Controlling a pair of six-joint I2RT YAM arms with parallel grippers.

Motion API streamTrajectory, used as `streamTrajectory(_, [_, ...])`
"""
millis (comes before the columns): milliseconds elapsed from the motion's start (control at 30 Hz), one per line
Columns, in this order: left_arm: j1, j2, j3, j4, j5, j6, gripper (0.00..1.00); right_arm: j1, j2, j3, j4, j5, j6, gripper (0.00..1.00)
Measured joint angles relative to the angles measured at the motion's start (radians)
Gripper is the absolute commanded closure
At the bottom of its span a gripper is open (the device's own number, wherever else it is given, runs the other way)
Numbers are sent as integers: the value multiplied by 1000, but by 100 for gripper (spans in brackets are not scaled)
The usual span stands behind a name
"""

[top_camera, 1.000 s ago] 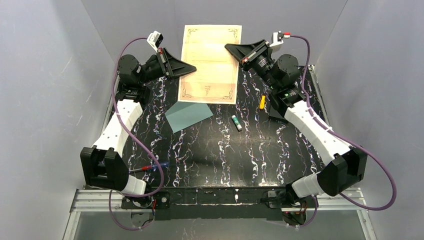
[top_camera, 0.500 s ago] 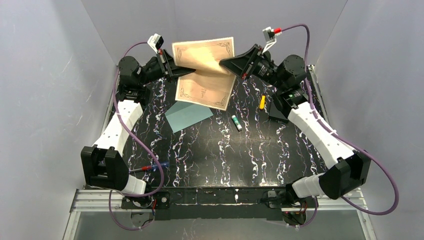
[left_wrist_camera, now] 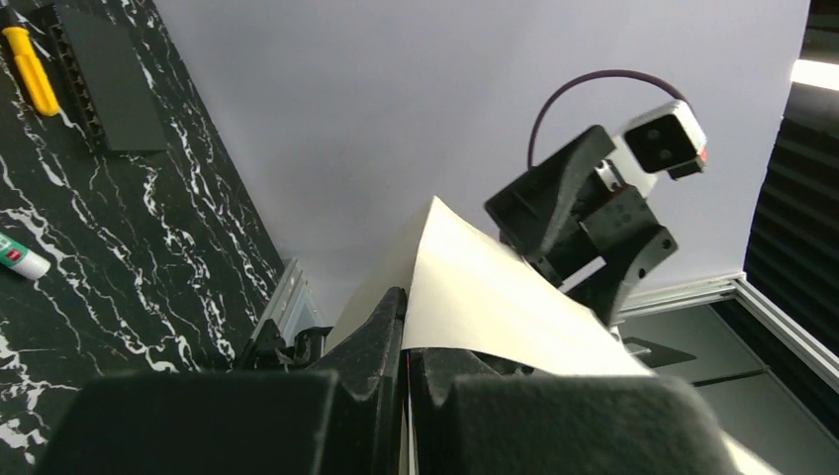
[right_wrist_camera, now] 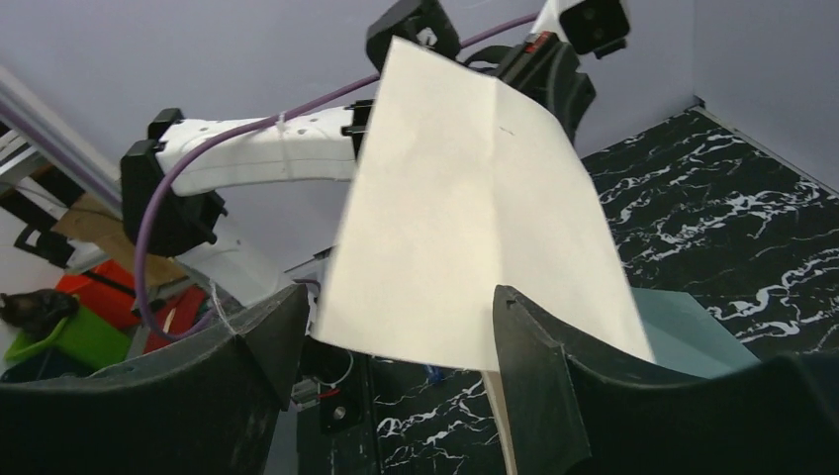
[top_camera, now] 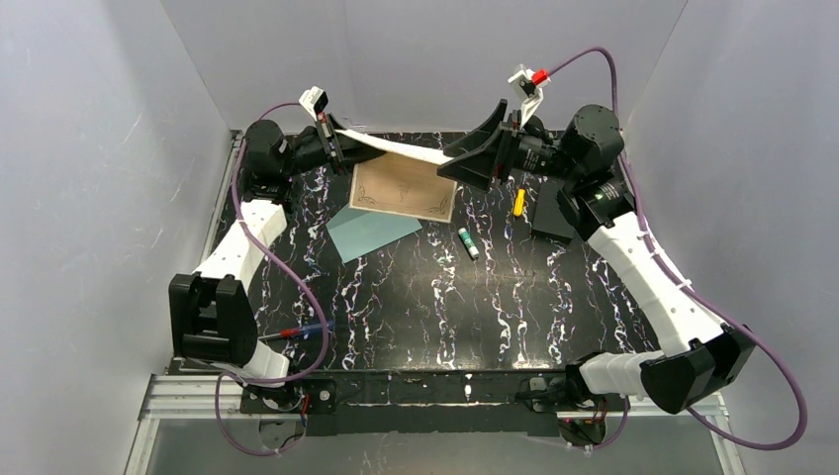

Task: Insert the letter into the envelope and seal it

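The tan letter (top_camera: 404, 190) is bent over at the back of the table: its near half hangs in the air with the ornamental border showing, and its far half is lifted. My left gripper (top_camera: 344, 140) is shut on the raised edge; in the left wrist view the jaws (left_wrist_camera: 408, 327) pinch the pale sheet (left_wrist_camera: 495, 297). My right gripper (top_camera: 452, 161) stands open at the sheet's right side, and its wrist view shows the letter's blank back (right_wrist_camera: 465, 218) hanging between the spread fingers (right_wrist_camera: 396, 317). The teal envelope (top_camera: 371, 230) lies flat just in front of the letter.
A glue stick (top_camera: 468, 242), a yellow tool (top_camera: 518, 201) and a black block (top_camera: 549, 213) lie to the right of the letter. A red and blue pen (top_camera: 297, 332) lies near the left arm's base. Grey walls close in the table on three sides.
The letter's far half has been lifted and bent up from its near half. The right gripper has opened and let the sheet go; the left stays shut on it.
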State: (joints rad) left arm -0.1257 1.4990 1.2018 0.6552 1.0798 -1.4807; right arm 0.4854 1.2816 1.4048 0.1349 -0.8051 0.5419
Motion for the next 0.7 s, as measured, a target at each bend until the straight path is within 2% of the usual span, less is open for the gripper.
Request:
streamTrajectory(133, [4,7,-18,-6,25,53,100,0,-19,12,6,-45,30,22])
streamTrajectory(300, [5,-10,-36,-4,93,205,100,0,-49,29,9,60,67,20])
streamTrajectory(567, [20,-106,-72,-5,216,491,100,0,-5,32,229,39,286,18])
streamTrajectory(633, [26,-129,-84,-3,216,540,100,0,-3,33,240,40,297,18])
streamTrajectory(700, [26,-140,-88,-3,218,581,100,0,-3,56,197,64,275,24])
